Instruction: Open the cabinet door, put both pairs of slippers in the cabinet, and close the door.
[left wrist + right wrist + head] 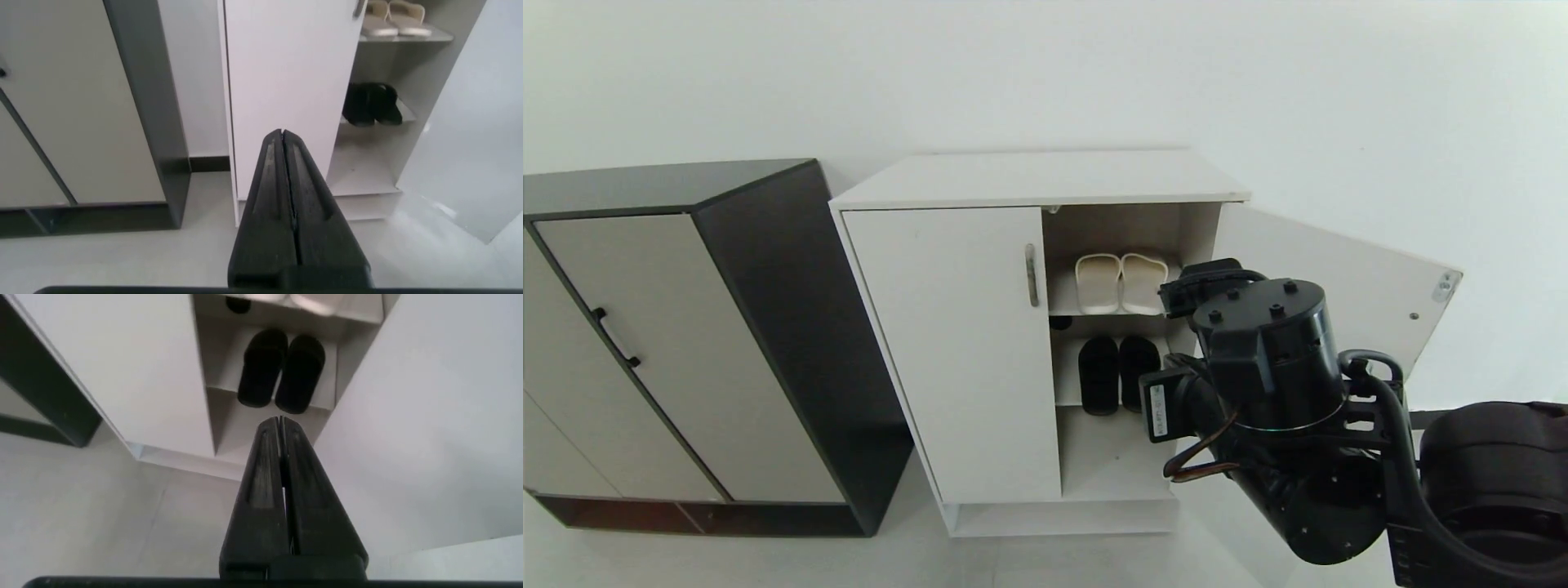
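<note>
Both pairs in cabinet (1037, 175): white slippers (1121, 282) on upper shelf, black slippers (1119, 374) on shelf below. Open door (1331, 278) swings wide off cabinet's right edge. My right gripper (282, 420), fingers pressed together, empty, near door's inner face. My left gripper (282, 135), also pressed together, faces left door (956, 351). Right arm nearer, so closing push looks like its job.

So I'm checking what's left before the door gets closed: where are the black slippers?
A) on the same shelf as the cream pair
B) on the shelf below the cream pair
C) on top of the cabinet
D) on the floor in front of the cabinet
B: the black slippers lie side by side on the shelf just under the cream slippers, inside the cabinet, whose door stands open.
</note>
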`<state>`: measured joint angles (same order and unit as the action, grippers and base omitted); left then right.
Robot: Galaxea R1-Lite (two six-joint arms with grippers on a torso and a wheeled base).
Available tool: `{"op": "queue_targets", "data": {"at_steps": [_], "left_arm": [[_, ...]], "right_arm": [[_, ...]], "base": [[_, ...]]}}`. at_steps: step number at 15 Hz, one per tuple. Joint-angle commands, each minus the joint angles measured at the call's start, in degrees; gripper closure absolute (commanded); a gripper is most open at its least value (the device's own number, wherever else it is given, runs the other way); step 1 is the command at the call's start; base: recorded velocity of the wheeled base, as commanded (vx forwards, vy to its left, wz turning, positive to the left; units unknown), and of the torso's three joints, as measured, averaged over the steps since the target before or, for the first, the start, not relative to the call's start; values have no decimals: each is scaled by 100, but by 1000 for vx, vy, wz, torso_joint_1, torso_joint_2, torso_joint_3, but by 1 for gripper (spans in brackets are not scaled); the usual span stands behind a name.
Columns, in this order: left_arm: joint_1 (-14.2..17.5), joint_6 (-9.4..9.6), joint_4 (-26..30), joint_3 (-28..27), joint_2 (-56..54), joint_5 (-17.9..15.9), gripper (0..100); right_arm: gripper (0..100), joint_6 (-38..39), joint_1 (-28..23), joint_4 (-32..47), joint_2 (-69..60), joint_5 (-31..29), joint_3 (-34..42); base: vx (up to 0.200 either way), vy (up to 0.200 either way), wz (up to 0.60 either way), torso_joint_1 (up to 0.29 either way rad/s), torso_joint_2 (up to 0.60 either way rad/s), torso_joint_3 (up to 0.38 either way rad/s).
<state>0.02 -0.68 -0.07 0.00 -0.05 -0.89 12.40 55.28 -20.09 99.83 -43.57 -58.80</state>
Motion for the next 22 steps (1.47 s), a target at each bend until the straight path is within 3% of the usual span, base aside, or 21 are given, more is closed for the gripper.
{"op": "queue_targets", "data": {"at_steps": [1, 22], "left_arm": [[6, -2, -1, 0, 5, 1, 100], [6, -2, -1, 0, 5, -8, 100]], "right_arm": [[100, -1, 0, -4, 1, -2, 0], [100, -185, 17, -65, 125, -2, 158]], "base": [[0, 0, 0, 144, -471, -325], [0, 0, 0, 204, -508, -306]]}}
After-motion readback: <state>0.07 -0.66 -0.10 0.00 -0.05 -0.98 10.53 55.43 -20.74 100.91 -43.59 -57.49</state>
